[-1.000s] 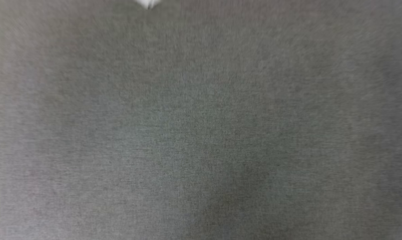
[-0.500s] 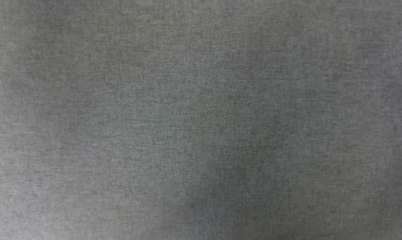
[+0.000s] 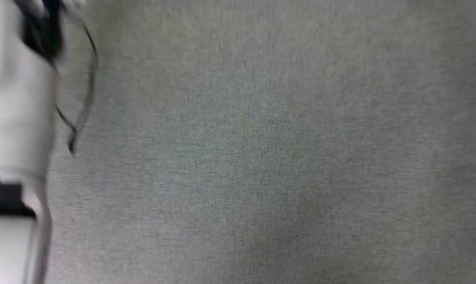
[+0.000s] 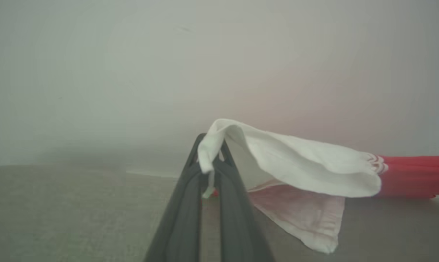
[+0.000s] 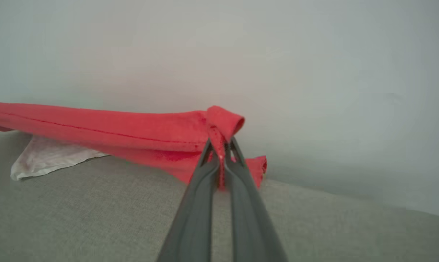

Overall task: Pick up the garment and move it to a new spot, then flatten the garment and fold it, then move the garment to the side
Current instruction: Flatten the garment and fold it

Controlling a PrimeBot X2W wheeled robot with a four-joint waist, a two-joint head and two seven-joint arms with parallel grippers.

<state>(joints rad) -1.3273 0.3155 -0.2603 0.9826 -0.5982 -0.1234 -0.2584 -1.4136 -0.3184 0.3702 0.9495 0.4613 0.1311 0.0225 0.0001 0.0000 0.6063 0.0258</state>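
The garment hangs stretched between both grippers just above the grey cloth surface. In the left wrist view my left gripper (image 4: 210,154) is shut on a corner of the garment's white panel (image 4: 307,167), and its red part (image 4: 412,176) runs off to the right past striped trim. In the right wrist view my right gripper (image 5: 221,145) is shut on a rolled red edge of the garment (image 5: 132,131); a white flap (image 5: 48,156) droops onto the cloth at the left. In the head view a blurred pale forearm (image 3: 17,118) with a black cable stands at the left edge.
Grey woven cloth (image 3: 261,157) covers the work surface in the head view. A plain pale wall (image 5: 314,72) rises behind the surface in both wrist views.
The head camera has shifted, and a pale forearm with a black cable now shows at the left edge. The small white tip seen at the top a second ago is gone.
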